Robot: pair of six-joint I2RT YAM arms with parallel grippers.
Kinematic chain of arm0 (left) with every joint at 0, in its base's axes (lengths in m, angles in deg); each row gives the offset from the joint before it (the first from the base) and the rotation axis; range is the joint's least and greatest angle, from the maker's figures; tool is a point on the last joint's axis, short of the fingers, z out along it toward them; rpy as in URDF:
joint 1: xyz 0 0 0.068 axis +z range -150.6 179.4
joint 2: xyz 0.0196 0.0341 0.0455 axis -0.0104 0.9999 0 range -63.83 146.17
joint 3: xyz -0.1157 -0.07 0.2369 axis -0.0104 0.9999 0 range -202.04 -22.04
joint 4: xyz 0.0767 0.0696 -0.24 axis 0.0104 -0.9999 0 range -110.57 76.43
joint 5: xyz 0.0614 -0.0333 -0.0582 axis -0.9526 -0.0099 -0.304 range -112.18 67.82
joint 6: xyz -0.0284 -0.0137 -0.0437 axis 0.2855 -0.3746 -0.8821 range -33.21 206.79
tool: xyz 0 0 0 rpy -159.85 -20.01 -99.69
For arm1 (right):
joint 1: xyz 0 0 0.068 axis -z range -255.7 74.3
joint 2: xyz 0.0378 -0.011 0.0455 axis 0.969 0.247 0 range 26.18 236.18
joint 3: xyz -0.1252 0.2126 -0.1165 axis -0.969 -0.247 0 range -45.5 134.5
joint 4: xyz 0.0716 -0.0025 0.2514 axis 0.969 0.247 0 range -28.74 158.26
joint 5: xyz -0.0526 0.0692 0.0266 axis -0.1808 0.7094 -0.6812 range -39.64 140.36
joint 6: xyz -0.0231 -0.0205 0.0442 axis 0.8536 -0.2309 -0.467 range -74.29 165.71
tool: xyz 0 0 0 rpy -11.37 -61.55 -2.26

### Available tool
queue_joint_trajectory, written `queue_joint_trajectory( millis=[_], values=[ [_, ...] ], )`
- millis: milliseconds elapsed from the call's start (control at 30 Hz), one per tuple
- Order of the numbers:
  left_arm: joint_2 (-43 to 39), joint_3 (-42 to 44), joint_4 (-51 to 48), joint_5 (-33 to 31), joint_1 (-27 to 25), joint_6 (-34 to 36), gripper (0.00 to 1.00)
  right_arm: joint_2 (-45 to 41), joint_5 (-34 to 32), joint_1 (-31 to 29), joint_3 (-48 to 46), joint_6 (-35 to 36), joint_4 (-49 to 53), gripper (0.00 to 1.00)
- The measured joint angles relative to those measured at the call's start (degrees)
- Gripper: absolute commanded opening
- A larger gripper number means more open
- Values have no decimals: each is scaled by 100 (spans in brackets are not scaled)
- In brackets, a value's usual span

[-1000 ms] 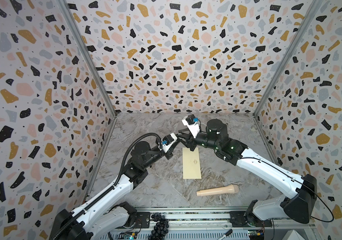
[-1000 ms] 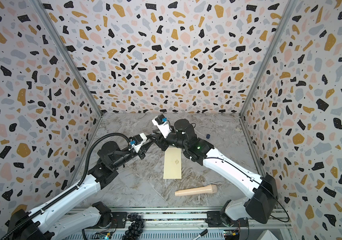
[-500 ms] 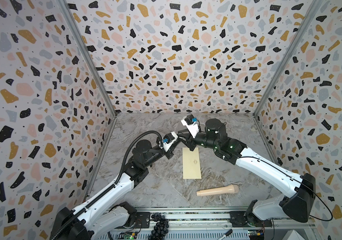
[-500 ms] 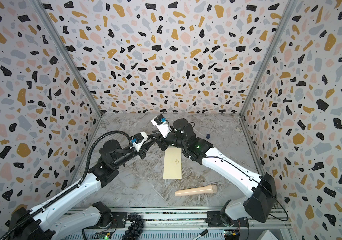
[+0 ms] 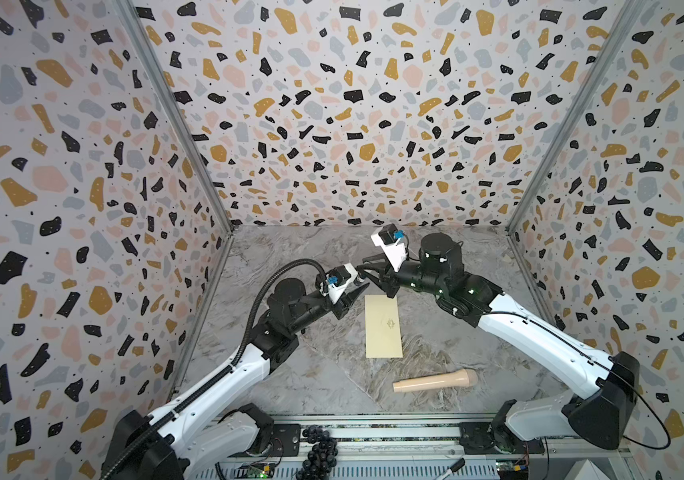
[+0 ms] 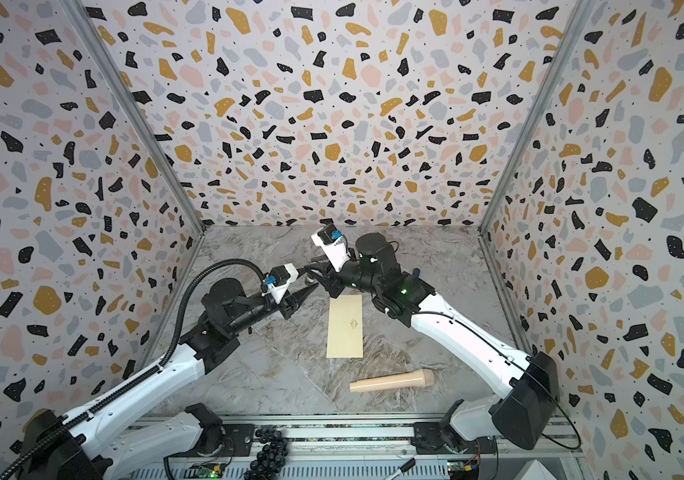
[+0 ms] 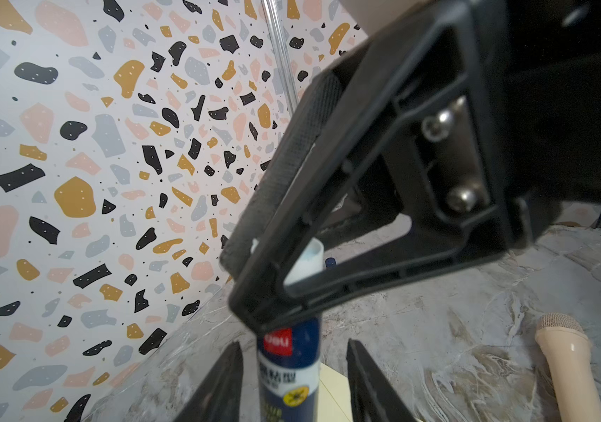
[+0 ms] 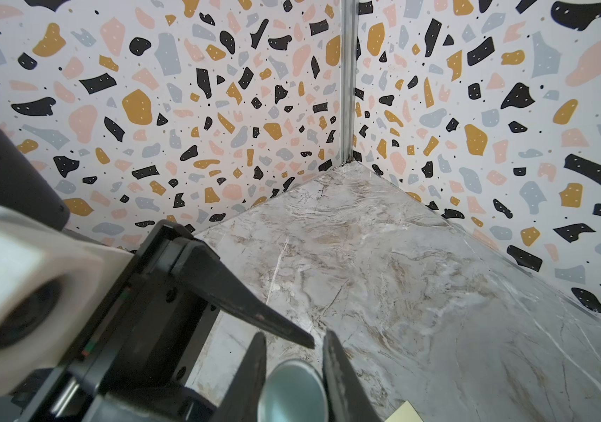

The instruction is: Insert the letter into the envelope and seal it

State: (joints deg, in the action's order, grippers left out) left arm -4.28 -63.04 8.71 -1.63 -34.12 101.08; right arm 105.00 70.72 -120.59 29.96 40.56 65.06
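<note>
Counting what stands in the booth: two arms, one envelope, one glue stick, one beige microphone, and one small dark-blue piece near the back wall, too small to name. The envelope lies flat on the table, emblem up, its long side running front to back. The microphone lies near its front end, not touching it. Both grippers meet just above its far end. The left gripper has its fingers spread, with a clear gap on each side of the stick between them. The right gripper pinches the stick's round end, both fingers against it. In both top views the stick is hidden among the grippers. A far corner of the envelope is covered too, so I cannot make out the flap, nor tell whether the letter is inside.
</note>
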Motion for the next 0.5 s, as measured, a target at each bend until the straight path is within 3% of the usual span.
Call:
queue_joint_trajectory(
  millis=[167, 300, 500],
  values=[
    [39, 0, -7, 0, 0, 0, 41, -26, 181, 37, 0, -63, -11, 3],
    [81, 0, -13, 7, 0, 0, 35, -26, 369, 37, -2, -125, -31, 3],
    [127, -2, -20, 39, -4, 9, 11, -24, 566, 42, -2, -149, -31, 6]
  ],
)
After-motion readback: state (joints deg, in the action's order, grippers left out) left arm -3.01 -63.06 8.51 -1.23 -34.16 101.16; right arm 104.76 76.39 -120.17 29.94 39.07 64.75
